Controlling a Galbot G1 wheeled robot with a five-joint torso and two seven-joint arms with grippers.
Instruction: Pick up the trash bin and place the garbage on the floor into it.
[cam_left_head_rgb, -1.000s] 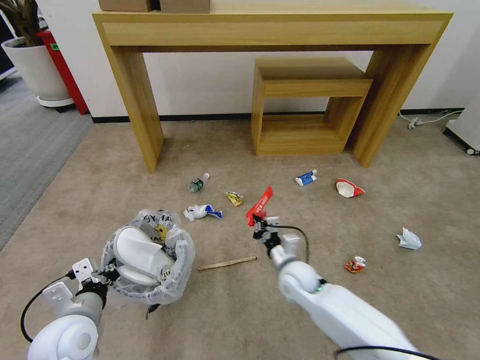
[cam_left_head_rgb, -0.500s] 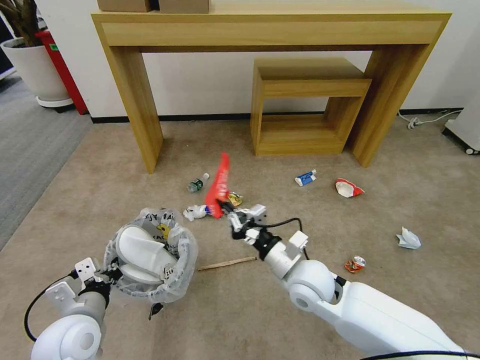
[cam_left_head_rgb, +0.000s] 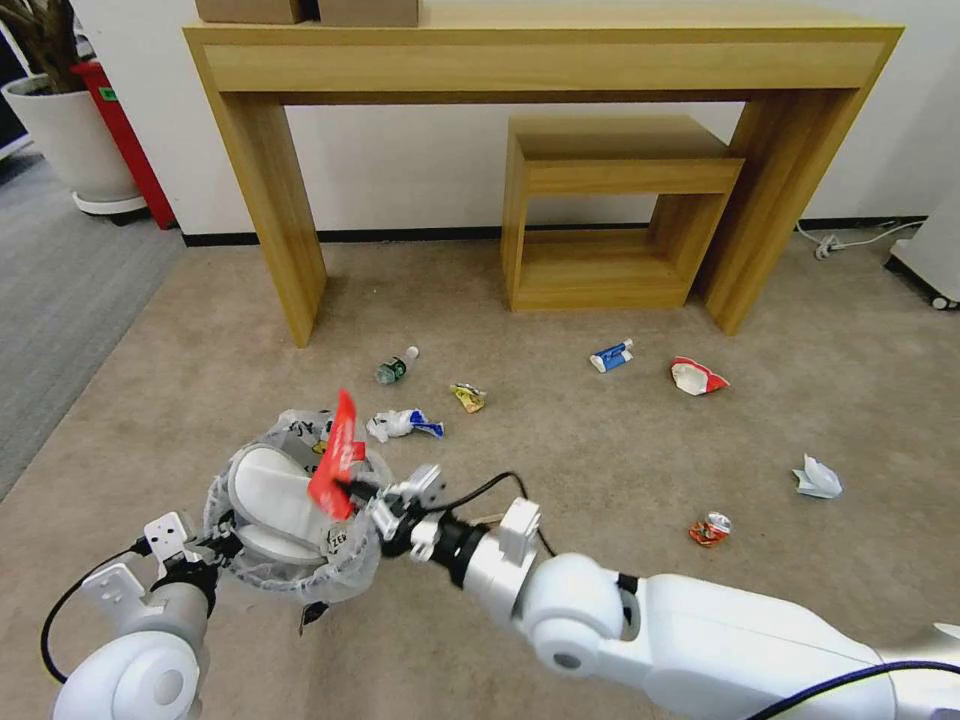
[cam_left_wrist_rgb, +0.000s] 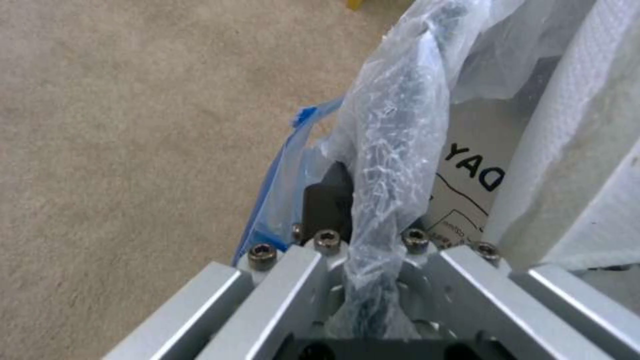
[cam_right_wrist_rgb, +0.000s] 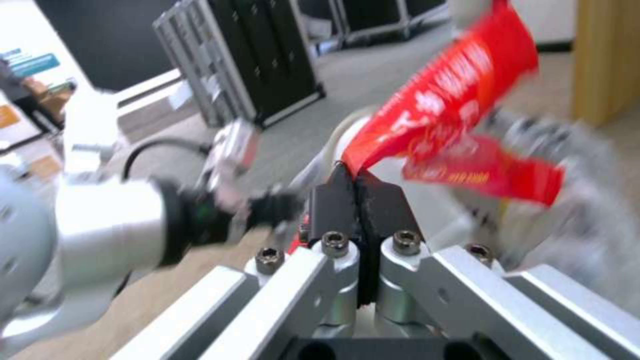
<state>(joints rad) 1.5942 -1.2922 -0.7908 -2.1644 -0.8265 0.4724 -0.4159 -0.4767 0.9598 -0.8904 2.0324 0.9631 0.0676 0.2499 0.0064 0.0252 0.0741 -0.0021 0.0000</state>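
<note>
Head camera high, looking forward and down over floor (cam_left_head_rgb: 620, 470), both wrist cameras close behind their pincers, all sharing the trash bin (cam_left_head_rgb: 290, 520).

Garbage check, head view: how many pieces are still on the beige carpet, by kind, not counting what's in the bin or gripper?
Small plastic bottle: 1
Crumpled wrappers, yellow, white-blue, red-white: 3
Blue-white tube: 1
White paper wad: 1
Crushed red can: 1
Wooden stick, mostly hidden behind the right arm: 1
Total: 8

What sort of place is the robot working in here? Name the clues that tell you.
Probably an office or lab room set up as a test space: beige carpet, a wooden console table against a white wall, and black equipment cases in the room behind.
</note>
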